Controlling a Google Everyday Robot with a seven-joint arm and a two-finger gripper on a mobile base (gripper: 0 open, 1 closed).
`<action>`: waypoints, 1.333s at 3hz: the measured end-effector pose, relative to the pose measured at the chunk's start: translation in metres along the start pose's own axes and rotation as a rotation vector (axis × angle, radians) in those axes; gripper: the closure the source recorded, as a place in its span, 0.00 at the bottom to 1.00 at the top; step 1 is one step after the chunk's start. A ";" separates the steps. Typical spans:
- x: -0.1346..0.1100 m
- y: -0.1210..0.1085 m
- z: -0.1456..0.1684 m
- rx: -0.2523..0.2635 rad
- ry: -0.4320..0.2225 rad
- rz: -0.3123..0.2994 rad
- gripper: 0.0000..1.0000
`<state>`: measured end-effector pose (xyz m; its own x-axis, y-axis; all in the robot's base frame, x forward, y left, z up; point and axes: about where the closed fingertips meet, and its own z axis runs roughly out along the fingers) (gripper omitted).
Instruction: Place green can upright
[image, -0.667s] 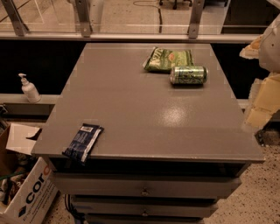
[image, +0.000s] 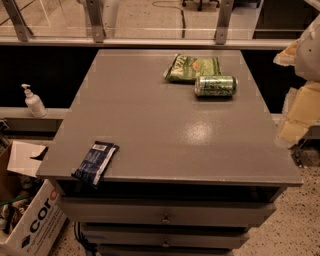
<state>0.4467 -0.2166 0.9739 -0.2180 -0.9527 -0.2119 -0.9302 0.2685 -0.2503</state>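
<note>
Grey painted metal, the desk (image: 165, 135) takes up most of what I can see, with drawers under its near edge. Just past its right edge hangs the robot's pale hand (image: 299, 112), off the desk and well apart from the things on it. It is fully open and grips nothing.

Near the far right corner lies a crinkled green snack bag (image: 192, 67). Just beside it, toward the right edge, the green can (image: 215, 85) rests on its side, its length running along the far edge. A dark blue packet (image: 95, 161) overhangs the near edge by the left corner.

The grasp comes first, I'd say: take the can across its round body, clear of the bag, since it may roll. Then tip it vertical over bare desk and let go only once the base sits flat.
</note>
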 end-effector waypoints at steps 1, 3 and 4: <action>-0.011 -0.052 0.034 0.029 -0.046 -0.014 0.00; -0.029 -0.118 0.078 0.071 -0.101 -0.045 0.00; -0.037 -0.137 0.099 0.074 -0.089 -0.065 0.00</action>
<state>0.6111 -0.2045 0.9225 -0.1277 -0.9529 -0.2751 -0.9164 0.2194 -0.3346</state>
